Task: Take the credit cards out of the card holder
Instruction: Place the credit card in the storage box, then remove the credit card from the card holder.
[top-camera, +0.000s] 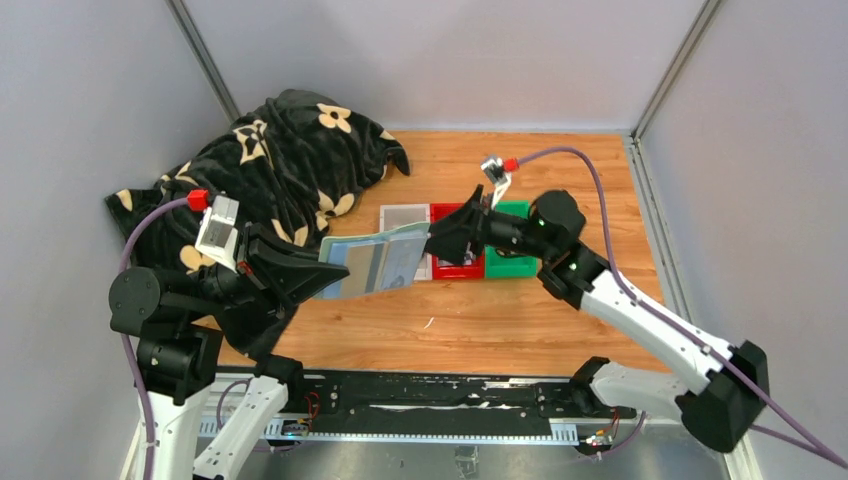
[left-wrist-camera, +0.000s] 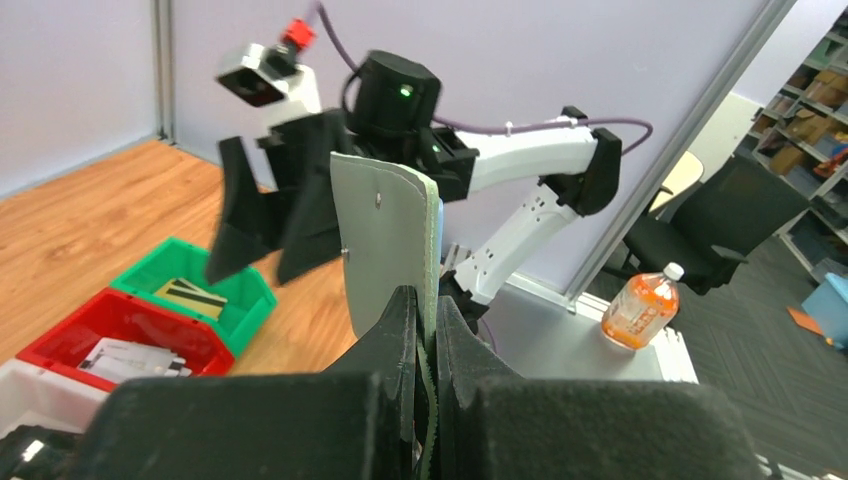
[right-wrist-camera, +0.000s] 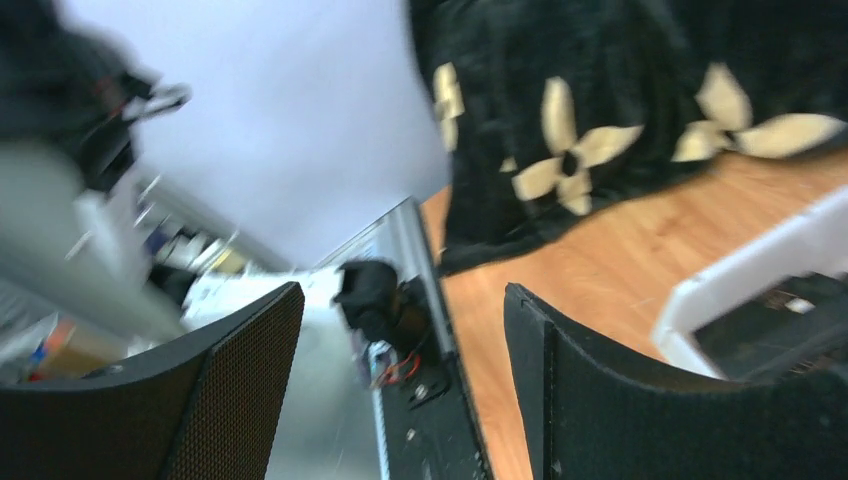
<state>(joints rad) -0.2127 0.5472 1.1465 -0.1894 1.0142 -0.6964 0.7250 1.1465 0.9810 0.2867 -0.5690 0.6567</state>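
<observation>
The card holder (top-camera: 375, 262) is up in the air above the near left part of the table (top-camera: 560, 180), opened out, its pale inside facing the overhead camera. From the left wrist it shows nearly edge-on and upright, grey outer face to the left and a thin teal edge to the right. Cards can be made out in its slots.

The left jaws are pinched tight on the holder's left edge, at the end of the left arm (top-camera: 160, 300). The right jaws stand wide apart with nothing between them. They sit just beside the holder's right edge, above the red tray (top-camera: 460, 268). Whether they touch the holder cannot be told. The right arm (top-camera: 640, 320) reaches in from the near right corner.

Some cards (left-wrist-camera: 190, 293) lie loose in the trays: a gold one with a dark stripe in the green tray (top-camera: 512, 265), and silvery-white ones in the red tray. A white tray (top-camera: 405, 208) sits to the left of the red one, and the three stand side by side, touching, in the middle of the table.

A black blanket (top-camera: 290, 150) with cream flowers is heaped in the far left corner. Off the table, an orange drink bottle (left-wrist-camera: 640, 310) stands near a dark office chair (left-wrist-camera: 700, 240).
</observation>
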